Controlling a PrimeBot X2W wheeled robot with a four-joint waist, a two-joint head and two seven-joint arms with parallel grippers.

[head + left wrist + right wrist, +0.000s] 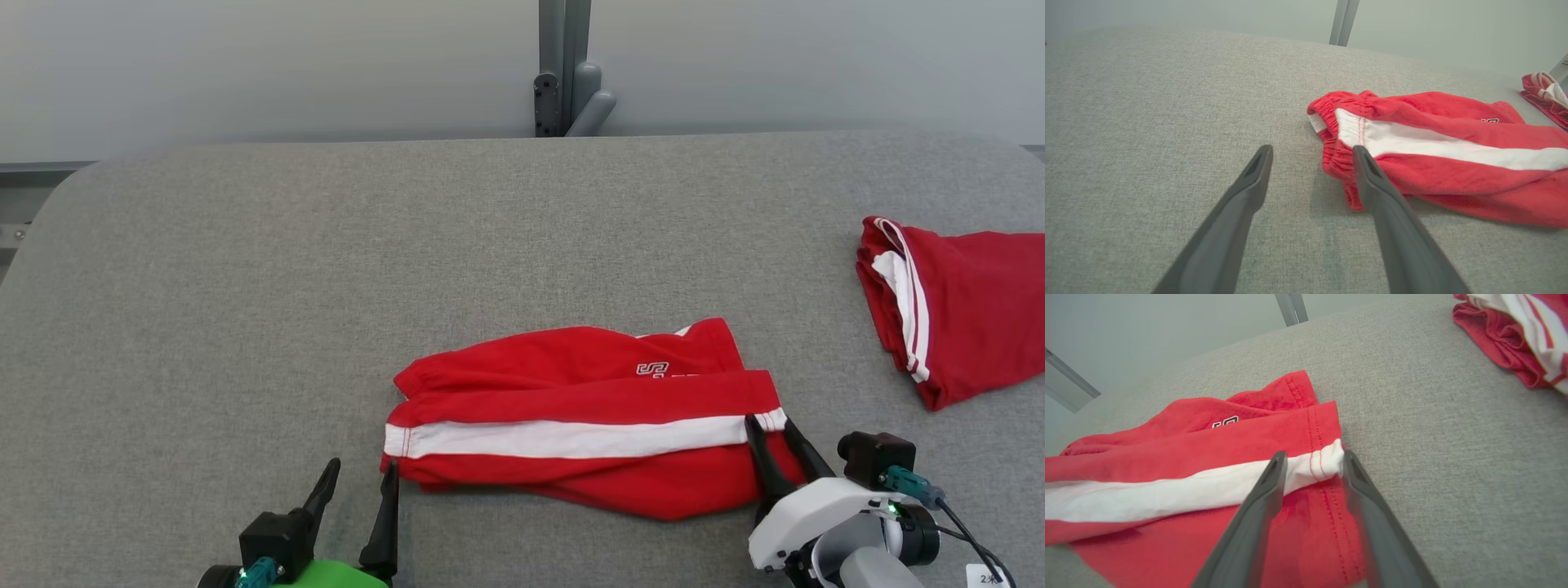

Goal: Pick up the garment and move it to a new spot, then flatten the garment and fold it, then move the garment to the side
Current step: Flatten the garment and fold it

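1. One red soft-knit garment (571,400), white-striped and folded oblong, lay centre-front on the grey woven table (245,286).
2. Left gripper (362,469) stood spread wide, empty, beside the waistband.
3. Right gripper (769,425) stood part-spread astride the stitched hem.

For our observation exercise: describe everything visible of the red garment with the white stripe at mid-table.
The red garment looks like soft knit shorts: broad white side stripe, gathered elastic waistband at the robot's left end, stitched hem at the right, small white lettering. It lies folded, slightly rumpled, on the grey table. The right gripper straddles the stripe's hem end; whether it pinches is unclear. The open left gripper sits beside the waistband.
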